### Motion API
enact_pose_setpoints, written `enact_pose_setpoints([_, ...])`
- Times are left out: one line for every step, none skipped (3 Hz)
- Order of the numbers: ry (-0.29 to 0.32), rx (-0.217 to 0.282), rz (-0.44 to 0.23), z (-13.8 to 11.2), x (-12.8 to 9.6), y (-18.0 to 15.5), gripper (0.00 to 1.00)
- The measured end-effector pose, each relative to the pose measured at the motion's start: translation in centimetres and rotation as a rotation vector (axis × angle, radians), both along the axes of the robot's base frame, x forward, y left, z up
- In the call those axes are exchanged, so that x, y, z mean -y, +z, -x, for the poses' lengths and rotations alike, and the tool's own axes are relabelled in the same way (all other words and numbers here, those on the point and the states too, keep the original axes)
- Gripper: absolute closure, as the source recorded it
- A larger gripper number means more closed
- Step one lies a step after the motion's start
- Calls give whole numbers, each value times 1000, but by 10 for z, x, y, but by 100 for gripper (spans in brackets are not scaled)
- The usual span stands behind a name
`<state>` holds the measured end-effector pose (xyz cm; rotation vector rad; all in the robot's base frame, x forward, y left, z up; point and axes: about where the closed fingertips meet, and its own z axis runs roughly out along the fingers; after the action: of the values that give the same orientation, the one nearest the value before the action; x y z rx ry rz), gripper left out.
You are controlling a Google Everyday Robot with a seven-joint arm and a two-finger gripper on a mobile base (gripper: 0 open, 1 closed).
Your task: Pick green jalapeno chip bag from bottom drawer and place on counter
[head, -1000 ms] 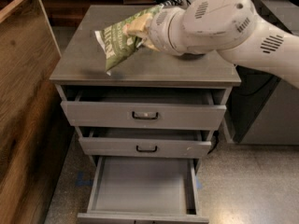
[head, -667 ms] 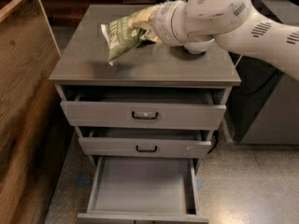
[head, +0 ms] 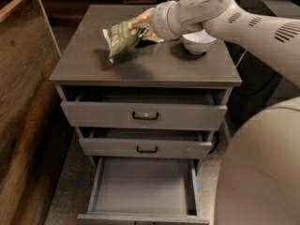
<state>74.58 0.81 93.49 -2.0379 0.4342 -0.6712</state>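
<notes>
The green jalapeno chip bag [head: 121,38] is a crinkled olive-green foil bag with pale lettering. It hangs tilted over the left middle of the counter [head: 145,64], its lower corner close to or touching the surface. My gripper [head: 143,28] is opening at the bag's upper right end; the fingers are mostly hidden behind the bag and the white wrist. The bottom drawer [head: 145,191] is pulled fully out and its flat grey inside is bare.
A white bowl [head: 198,41] stands on the counter at the right, under my arm. The two upper drawers [head: 145,115] are slightly open. A brown wooden panel [head: 23,102] runs along the left. My white arm and base fill the right side.
The view is unchanged and the cabinet sits where it did. My gripper has carried the bag farther over the counter and lower, near its surface. A white bowl now shows.
</notes>
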Motion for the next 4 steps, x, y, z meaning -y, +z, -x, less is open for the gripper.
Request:
enact_pose_setpoints([30, -37, -2, -12, -10, -8, 58])
enact_pose_setpoints([68, -62, -1, -14, -19, -16, 35])
enact_pose_setpoints([71, -64, -1, -14, -20, -16, 13])
enact_pose_setpoints([71, -64, -1, -14, -21, -16, 0])
